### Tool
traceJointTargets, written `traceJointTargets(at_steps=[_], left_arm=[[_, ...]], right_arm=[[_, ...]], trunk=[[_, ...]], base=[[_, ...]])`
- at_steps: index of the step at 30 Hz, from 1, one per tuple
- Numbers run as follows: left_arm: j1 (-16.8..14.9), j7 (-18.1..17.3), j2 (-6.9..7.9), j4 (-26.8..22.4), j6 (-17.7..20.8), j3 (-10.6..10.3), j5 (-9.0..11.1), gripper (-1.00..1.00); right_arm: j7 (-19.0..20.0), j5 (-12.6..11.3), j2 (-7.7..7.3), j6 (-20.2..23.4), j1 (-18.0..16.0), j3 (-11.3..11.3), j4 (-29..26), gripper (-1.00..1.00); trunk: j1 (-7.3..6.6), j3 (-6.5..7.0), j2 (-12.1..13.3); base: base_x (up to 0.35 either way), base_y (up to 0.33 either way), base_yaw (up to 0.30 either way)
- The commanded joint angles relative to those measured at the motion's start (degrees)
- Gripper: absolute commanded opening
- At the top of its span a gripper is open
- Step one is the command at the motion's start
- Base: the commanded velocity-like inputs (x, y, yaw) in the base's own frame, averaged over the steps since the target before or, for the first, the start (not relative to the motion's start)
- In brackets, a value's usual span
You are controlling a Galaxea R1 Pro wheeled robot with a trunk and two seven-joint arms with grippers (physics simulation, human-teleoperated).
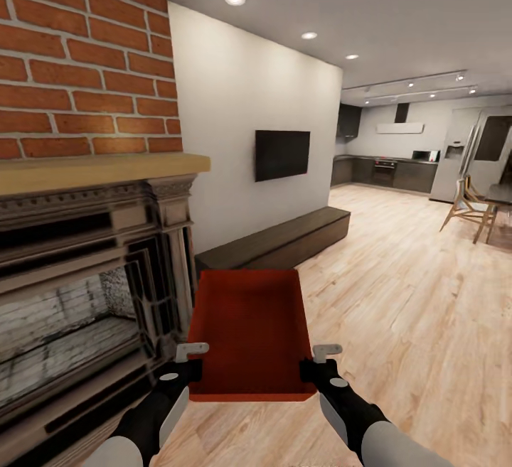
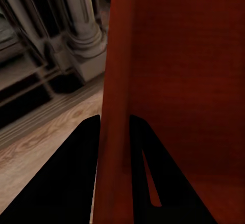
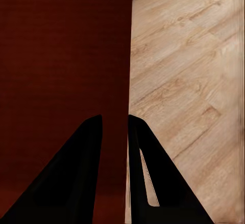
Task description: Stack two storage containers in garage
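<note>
At the far left of the head view stands the red brick fireplace (image 1: 85, 190) with its dark surround, and just right of its base the left gripper (image 1: 186, 362) is clamped on the left wall of a red-orange storage container (image 1: 250, 332), its two fingers (image 2: 76, 173) pinching that wall between them. The container is held above the light wood-plank floor (image 1: 412, 310), in front of the robot, its open top up. On its right wall the right gripper (image 1: 318, 360) is closed likewise, and beyond run the long dark bench (image 1: 284, 239) and the black wall TV (image 1: 282, 154).
</note>
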Motion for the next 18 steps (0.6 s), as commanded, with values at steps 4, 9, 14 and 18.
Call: traceJointTargets(at_steps=[4, 9, 14, 18], left_arm=[[-0.1, 0.9, 0.13, -0.3, -1.0, 1.0, -0.2, -1.00], [-0.1, 0.9, 0.13, -0.3, -1.0, 1.0, -0.2, -1.00], [-0.1, 0.9, 0.11, -0.3, -1.1, 1.0, -0.2, -1.00], [-0.1, 0.9, 0.07, -0.4, -1.1, 1.0, -0.2, -1.00]], right_arm=[[-0.4, -0.9, -0.74, -0.2, 0.0, 0.0, 0.2, -1.00], [-0.4, -0.9, -0.75, -0.2, 0.0, 0.0, 0.2, -1.00], [-0.4, -0.9, -0.72, -0.2, 0.0, 0.0, 0.2, -1.00], [-0.4, -0.9, -0.73, -0.2, 0.0, 0.0, 0.2, -1.00]], trunk=[[0.00, -0.08, -0.1], [0.00, -0.08, -0.1], [0.00, -0.08, -0.1], [0.00, -0.08, -0.1]], base=[[0.000, 0.000, -0.261], [0.000, 0.000, -0.261], [0.000, 0.000, -0.261], [0.000, 0.000, -0.261]])
